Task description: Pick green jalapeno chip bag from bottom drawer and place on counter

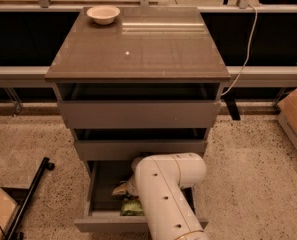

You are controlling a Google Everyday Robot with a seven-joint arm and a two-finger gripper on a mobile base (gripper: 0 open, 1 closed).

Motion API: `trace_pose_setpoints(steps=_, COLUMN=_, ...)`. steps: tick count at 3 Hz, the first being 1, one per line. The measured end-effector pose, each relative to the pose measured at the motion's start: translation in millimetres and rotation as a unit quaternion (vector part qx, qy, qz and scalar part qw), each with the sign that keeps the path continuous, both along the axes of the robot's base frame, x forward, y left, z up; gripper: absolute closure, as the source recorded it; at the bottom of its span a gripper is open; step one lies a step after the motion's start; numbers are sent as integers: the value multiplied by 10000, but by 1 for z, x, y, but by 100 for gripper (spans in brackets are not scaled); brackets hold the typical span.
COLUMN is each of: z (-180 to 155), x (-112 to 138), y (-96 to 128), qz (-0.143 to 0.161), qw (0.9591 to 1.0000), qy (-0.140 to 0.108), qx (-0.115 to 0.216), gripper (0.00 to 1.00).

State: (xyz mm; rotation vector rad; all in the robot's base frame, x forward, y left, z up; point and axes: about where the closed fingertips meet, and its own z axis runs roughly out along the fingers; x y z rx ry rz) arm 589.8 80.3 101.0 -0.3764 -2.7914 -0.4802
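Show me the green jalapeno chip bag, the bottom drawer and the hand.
green jalapeno chip bag (132, 207), camera view, its visible green face.
bottom drawer (105, 184), camera view, bare floor at left.
hand (122, 188), camera view, pale tip inside the drawer, next to the bag.

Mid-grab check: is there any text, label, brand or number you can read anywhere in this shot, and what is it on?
Nothing readable anywhere.
The green jalapeno chip bag in the bottom drawer: any print is too blurred to read.
The gripper, down in that drawer just behind the bag, the counter and the bowl: no markings seen.
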Motion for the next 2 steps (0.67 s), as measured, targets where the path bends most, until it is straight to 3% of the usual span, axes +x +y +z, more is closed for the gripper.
trace_pose_setpoints(steps=2, z=8, x=0, y=0, qz=-12, qw=10000, qy=9, qx=6, gripper=48)
